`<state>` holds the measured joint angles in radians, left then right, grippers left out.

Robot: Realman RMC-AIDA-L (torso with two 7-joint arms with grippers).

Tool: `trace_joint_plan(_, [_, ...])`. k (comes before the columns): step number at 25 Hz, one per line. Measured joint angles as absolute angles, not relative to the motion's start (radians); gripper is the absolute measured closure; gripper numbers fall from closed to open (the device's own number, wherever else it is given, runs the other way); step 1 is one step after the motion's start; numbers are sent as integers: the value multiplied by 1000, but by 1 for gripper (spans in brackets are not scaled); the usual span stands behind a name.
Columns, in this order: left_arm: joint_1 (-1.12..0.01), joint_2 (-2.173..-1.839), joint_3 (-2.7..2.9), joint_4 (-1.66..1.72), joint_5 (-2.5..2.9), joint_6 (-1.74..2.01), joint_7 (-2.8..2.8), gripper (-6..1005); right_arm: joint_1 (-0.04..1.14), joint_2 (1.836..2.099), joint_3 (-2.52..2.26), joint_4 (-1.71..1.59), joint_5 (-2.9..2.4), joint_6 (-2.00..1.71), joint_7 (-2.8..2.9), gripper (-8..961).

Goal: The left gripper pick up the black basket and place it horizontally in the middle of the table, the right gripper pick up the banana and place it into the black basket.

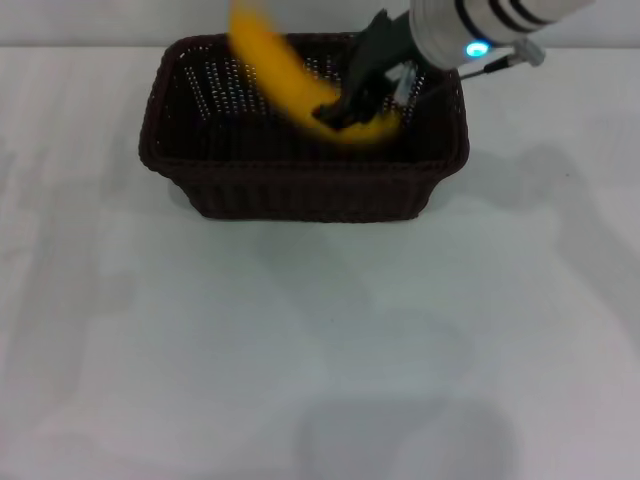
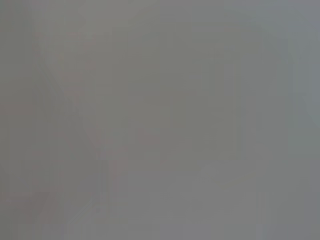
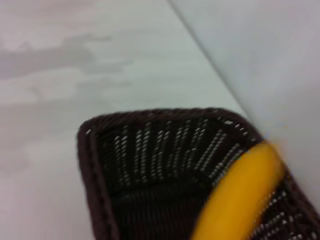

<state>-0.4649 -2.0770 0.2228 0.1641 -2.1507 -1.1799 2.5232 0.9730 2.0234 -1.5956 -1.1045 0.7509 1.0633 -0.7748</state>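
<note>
The black basket (image 1: pixel 300 172) lies lengthwise across the far middle of the white table (image 1: pixel 300 350). My right gripper (image 1: pixel 345 108) reaches down from the upper right over the basket's right half. It is shut on one end of the banana (image 1: pixel 272 62). The banana slants up and to the left above the basket, and its picture is smeared by motion. In the right wrist view the banana (image 3: pixel 240 195) lies across a rounded corner of the basket (image 3: pixel 145 160). My left gripper is out of view; the left wrist view shows only plain grey.
White tabletop surrounds the basket on the near, left and right sides. The table's far edge runs just behind the basket.
</note>
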Motion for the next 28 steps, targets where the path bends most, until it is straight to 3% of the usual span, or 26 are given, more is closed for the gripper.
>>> trace_joint_plan(4, [-465, -2077, 222, 164, -2151, -1180, 2524, 127, 947, 2024, -1622, -1125, 753, 1059, -788, 464])
trace_joint_plan(7, [-462, -2077, 221, 164, -2151, -1179, 2526, 127, 891, 2020, -1608, -1192, 755, 1049, -785, 349])
trace_joint_plan(9, [-460, -2077, 221, 164, -2151, -1179, 2532, 127, 822, 2019, -1563, -1267, 760, 1020, -785, 272])
trace_joint_plan(16, [-446, -2081, 221, 141, -2177, -1190, 2572, 126, 539, 2013, -1321, -1370, 1251, 848, -1031, 187])
trace_joint_plan(18, [-442, -2081, 221, 120, -2212, -1200, 2598, 126, 431, 2010, -1208, -1255, 1694, 912, -1346, 185])
trace_joint_plan(28, [-425, -2082, 227, 96, -2237, -1256, 2653, 127, 377, 2014, -1000, -592, 2298, 1164, -2269, 173])
